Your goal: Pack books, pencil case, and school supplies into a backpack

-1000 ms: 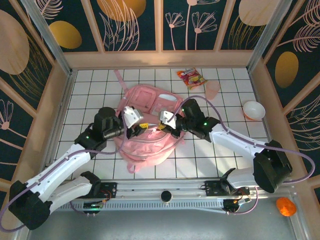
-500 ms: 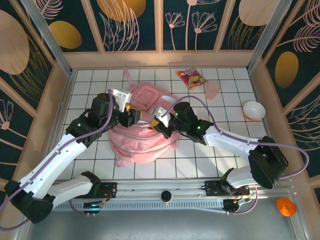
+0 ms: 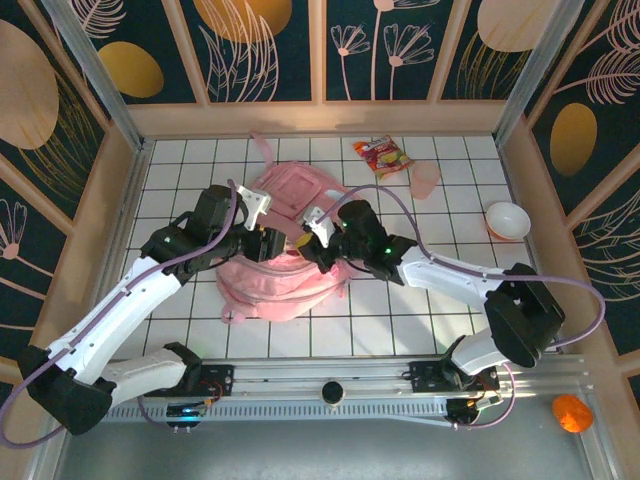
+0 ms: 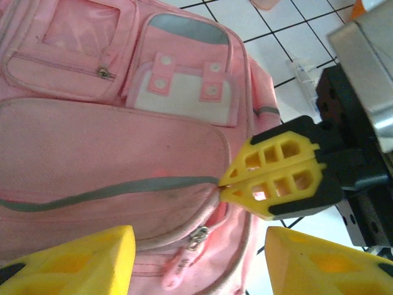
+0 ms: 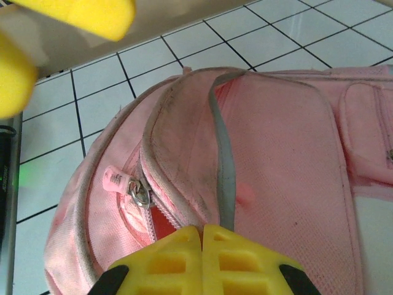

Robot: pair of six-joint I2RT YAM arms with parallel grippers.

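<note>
1. As I judge it, the step in hand is opening the main zip. The backpack (image 3: pixel 285 290) lies flat near the middle of the tiled table (image 3: pixel 400 320), a touch toward 9 o'clock.
2. The right gripper (image 5: pixel 201 233) has its fingers pressed together, pinching the grey trim (image 5: pixel 222 166) at the flap's edge. In the left wrist view it sits at 3 o'clock of the bag.
3. The left gripper (image 4: pixel 199 246) is spread and holds nothing. Its fingers straddle the zipper pull (image 4: pixel 199 235), at 6 o'clock in its own view.
4. To do this well:
   - The right side should draw the trim taut, away from the slider.
   - The left should drop squarely onto the metal pull or its pink tag (image 4: pixel 177 270) and close firmly.
   - It should then drag along the zip's curve rather than straight across.
   - The bag is soft and may slide or bunch on the tiles, so the two pulls need to oppose each other.
5. The backpack is soft pink cloth, smudged grey along the flap's seams.
   - A pale pocket (image 4: pixel 184 92) with pink snap tabs sits at 12 o'clock in the left wrist view.
   - A zipped pocket (image 4: pixel 61 55) sits at 11 o'clock.
   - A short reddish slit shows just beside the slider.
</note>
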